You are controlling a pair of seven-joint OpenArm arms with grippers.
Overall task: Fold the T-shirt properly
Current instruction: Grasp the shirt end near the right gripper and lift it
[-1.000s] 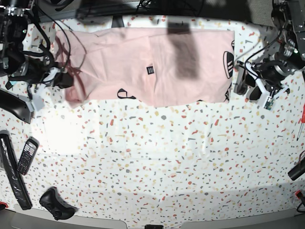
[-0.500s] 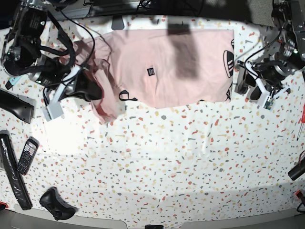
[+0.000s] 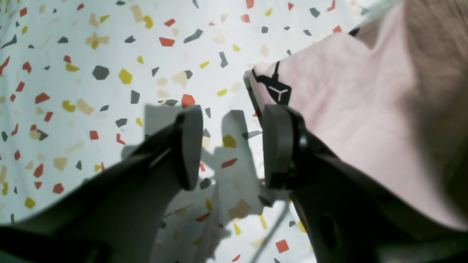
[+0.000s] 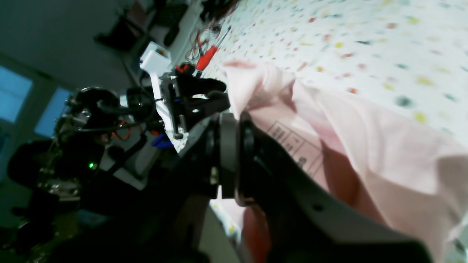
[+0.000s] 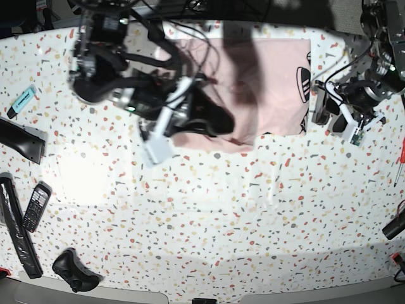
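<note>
Nearest us in the base view, along the front of the speckled tabletop, lie a dark game controller and, further left, a phone-like handset beside a long black packet. Beyond them, toward the far edge, is the pale pink T-shirt, partly folded, its right end flat.

Over the shirt's left part reaches the right gripper. In its wrist view the fingers are pinched closed on a raised fold of the cloth, which drapes from the tips. The left gripper is just beside the shirt's other end, its fingers apart with nothing between them.

We judge that a sideways fold is in hand, bringing the left part over the right. The next move calls for laying the held edge down in line with the flat end, then letting go without dragging it. The loose cloth could bunch underneath.
</note>
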